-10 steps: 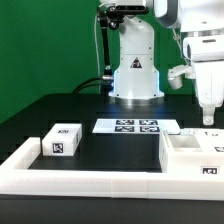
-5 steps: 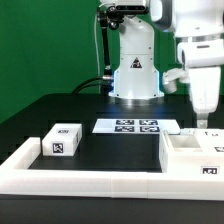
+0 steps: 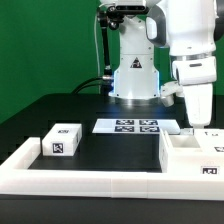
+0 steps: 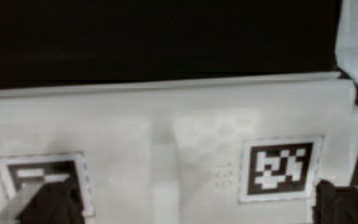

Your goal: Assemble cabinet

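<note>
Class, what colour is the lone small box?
The small box is white with black-and-white tags; clearest in the exterior view.

1. The arm [image 3: 188,35] has glossy white rounded shells with dark joint seams.
2. Its base [image 3: 135,72] bears a dark triangular mark.
3. Black cables [image 3: 101,50] run beside it.
4. The claw [image 3: 202,120] has dark fingers [image 4: 51,203].
</note>
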Motion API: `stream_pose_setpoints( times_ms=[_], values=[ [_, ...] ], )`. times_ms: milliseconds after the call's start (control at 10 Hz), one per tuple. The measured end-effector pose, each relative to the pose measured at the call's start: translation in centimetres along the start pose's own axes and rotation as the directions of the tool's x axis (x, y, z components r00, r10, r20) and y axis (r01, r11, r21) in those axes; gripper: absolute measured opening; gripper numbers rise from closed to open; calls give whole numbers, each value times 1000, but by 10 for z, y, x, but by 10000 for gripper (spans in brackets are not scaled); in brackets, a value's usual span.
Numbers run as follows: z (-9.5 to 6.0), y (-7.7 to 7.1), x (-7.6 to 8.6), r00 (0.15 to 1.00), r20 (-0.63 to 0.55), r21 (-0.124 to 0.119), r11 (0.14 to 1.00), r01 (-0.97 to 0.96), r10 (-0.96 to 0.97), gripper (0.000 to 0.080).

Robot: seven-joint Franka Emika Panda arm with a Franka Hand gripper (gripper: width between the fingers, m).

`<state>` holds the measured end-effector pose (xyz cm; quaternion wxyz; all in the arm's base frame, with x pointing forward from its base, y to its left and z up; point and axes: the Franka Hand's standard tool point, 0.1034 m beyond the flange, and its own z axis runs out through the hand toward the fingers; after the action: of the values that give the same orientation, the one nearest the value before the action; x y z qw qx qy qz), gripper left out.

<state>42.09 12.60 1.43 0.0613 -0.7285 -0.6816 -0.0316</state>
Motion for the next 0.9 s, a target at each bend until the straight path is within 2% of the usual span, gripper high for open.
stream_pose_setpoints(
  times_ms=[100, 200, 300, 400, 500, 700, 800, 900],
  values=[
    [3, 1, 0, 1000, -9, -8, 1000, -3, 3, 649],
    [3, 1, 0, 1000, -7, -5, 1000, -4, 4, 649],
    [3, 1, 0, 1000, -7, -5, 1000, -4, 4, 561],
    [3, 1, 0, 1000, -7, -5, 1000, -4, 4, 418],
    [3, 1, 0, 1000, -7, -5, 1000, -4, 4, 228],
    [3, 1, 0, 1000, -7, -5, 1000, -4, 4, 228],
    [3, 1, 0, 1000, -7, -6, 1000, -4, 4, 60],
    [3, 1, 0, 1000, -7, -6, 1000, -4, 4, 61]
  ],
)
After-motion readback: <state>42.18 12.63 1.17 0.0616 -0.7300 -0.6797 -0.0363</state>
